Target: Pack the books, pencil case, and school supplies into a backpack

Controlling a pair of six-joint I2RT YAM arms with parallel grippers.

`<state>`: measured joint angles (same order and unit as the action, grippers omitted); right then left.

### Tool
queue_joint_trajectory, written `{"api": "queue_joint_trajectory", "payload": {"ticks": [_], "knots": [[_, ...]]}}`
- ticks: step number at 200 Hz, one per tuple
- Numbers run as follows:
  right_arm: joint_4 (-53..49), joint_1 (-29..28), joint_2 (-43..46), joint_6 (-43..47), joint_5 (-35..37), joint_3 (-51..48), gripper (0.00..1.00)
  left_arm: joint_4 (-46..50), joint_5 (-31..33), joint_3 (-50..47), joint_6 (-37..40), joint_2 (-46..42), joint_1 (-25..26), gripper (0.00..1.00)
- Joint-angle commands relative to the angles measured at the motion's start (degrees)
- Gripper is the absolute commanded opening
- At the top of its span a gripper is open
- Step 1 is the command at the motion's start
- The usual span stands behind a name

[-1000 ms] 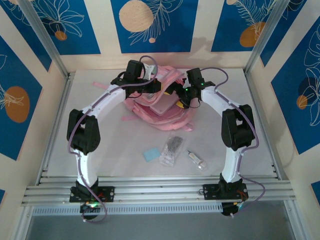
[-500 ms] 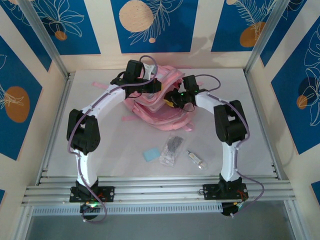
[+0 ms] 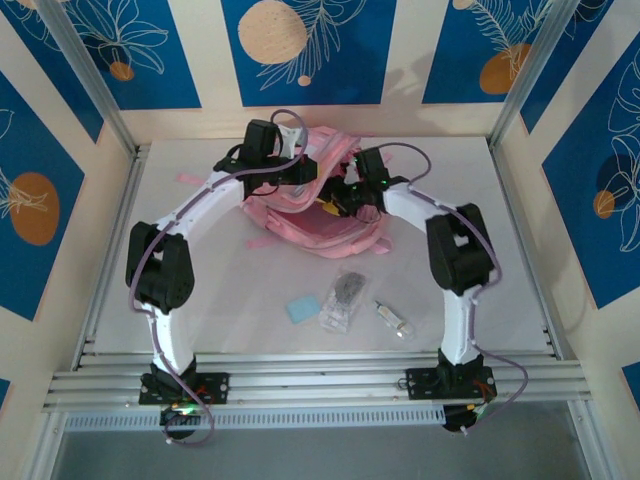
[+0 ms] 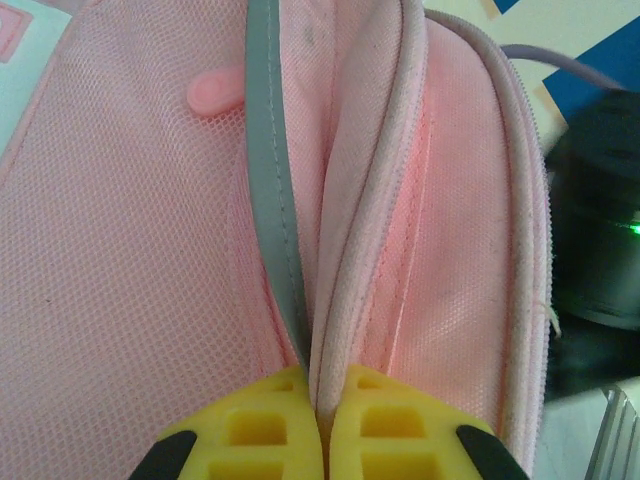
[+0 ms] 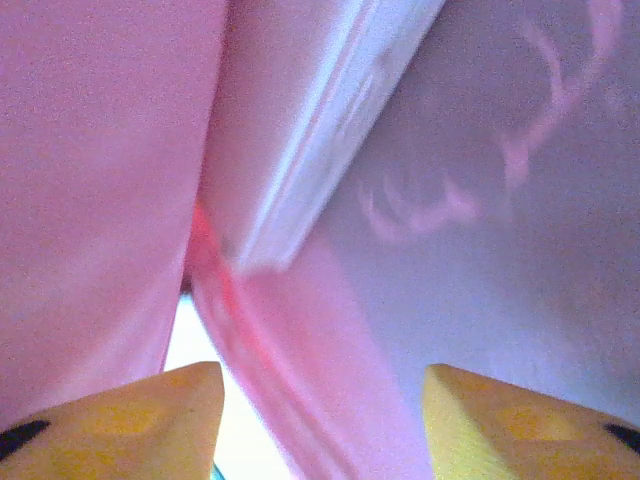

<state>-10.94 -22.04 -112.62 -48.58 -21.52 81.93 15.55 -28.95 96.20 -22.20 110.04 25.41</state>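
The pink backpack (image 3: 318,222) lies at the back middle of the table. My left gripper (image 3: 306,178) is shut on its pale piped opening rim (image 4: 345,250), the yellow fingers (image 4: 262,420) pinching the seam beside a grey strip. My right gripper (image 3: 336,204) is at the opening, its yellow fingers (image 5: 150,405) standing apart. A loose fold of pink fabric (image 5: 300,380) runs between them without filling the gap. A pale panel with a white edge (image 5: 300,190) lies ahead of it; I cannot tell whether it is the pencil case. The books are out of view. The blue pad (image 3: 302,308), clear bag (image 3: 343,298) and whitish tube (image 3: 393,320) lie in front.
Metal rails (image 3: 320,380) run along the near edge by both arm bases. Aluminium posts and patterned walls close in the back and sides. Pink straps (image 3: 255,240) trail left of the backpack. Bare table (image 3: 200,330) shows to the left of the pad.
My right arm has swung left into the backpack's opening, and the pale oblong pouch on top of the bag is no longer seen. The left gripper has shifted slightly with the rim.
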Motion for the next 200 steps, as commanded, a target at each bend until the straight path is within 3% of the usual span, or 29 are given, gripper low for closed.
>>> {"api": "queue_joint_trajectory", "payload": {"ticks": [1,32,89,99,113,149,200], "knots": [[-10.85,0.09,10.83,7.11,3.63,-5.74,0.67,-5.61,-1.93,-0.46,-0.13,-4.28,0.43,0.0],[-21.23,-0.95,21.77,8.51,10.97,-16.04,0.85,-6.33,-1.2,-1.69,-0.19,-4.41,0.34,0.0],[-27.84,-7.05,31.41,2.87,20.44,-29.89,0.86,-8.41,-1.64,-4.21,-1.71,-5.09,0.34,0.0],[-27.82,-8.79,30.56,0.96,21.67,-30.19,0.89,-8.49,-1.75,-4.51,-1.8,-5.18,0.34,0.0],[-28.14,-12.06,28.29,-1.85,24.58,-29.42,1.0,-8.4,-1.73,-5.0,-1.8,-5.43,0.34,0.0],[-30.45,-19.55,19.54,-6.84,33.21,-23.22,0.99,-7.69,-0.95,-6.44,-0.64,-6.56,0.34,0.0],[-33.31,-21.79,7.46,-10.79,38.1,-16.2,0.99,-7.37,-0.87,-7.78,-0.04,-7.57,0.08,0.0]]}}
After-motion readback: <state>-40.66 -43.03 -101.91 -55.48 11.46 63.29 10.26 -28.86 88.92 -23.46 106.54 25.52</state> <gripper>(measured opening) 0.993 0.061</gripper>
